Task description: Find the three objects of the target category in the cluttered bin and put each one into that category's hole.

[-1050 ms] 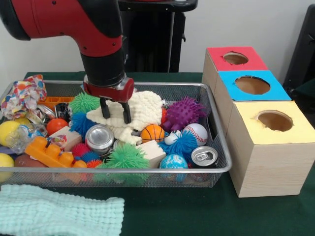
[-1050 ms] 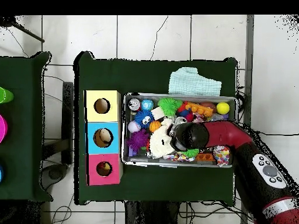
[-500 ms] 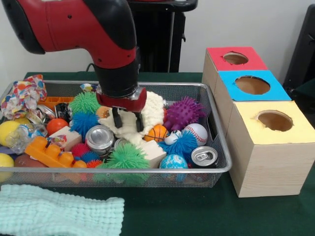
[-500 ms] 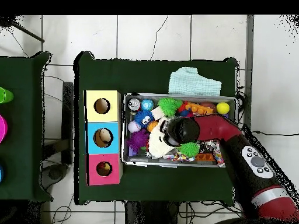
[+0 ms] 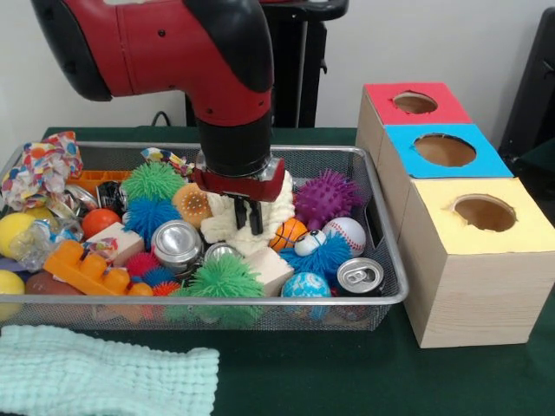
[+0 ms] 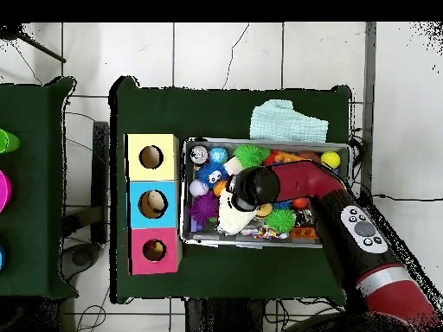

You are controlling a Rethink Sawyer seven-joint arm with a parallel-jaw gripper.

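My gripper (image 5: 249, 217) is down in the wire bin (image 5: 260, 302), its two black fingers drawn close together on the cream knitted cloth (image 5: 222, 227), which bunches up around them. Just right of the fingers lie a small basketball (image 5: 289, 232), a googly-eyed blue spiky ball (image 5: 305, 243) and a baseball (image 5: 350, 232). A blue globe ball (image 5: 305, 284) rests at the bin's front. In the overhead view the arm's end (image 6: 253, 186) hides the fingers, and the cream cloth (image 6: 227, 218) shows beside it.
Red (image 5: 414, 102), blue (image 5: 444, 149) and yellow (image 5: 482, 212) boxes with holes stand right of the bin. Spiky balls in purple (image 5: 325, 198), green (image 5: 222, 279) and blue (image 5: 147, 215), three cans (image 5: 177, 244) (image 5: 360, 276) and an orange block (image 5: 87, 269) crowd the bin. A mint cloth (image 5: 104, 377) lies in front.
The arm has moved right across the bin toward the boxes, and the fingers have drawn together on the cream cloth, which has shifted and bunched with them.
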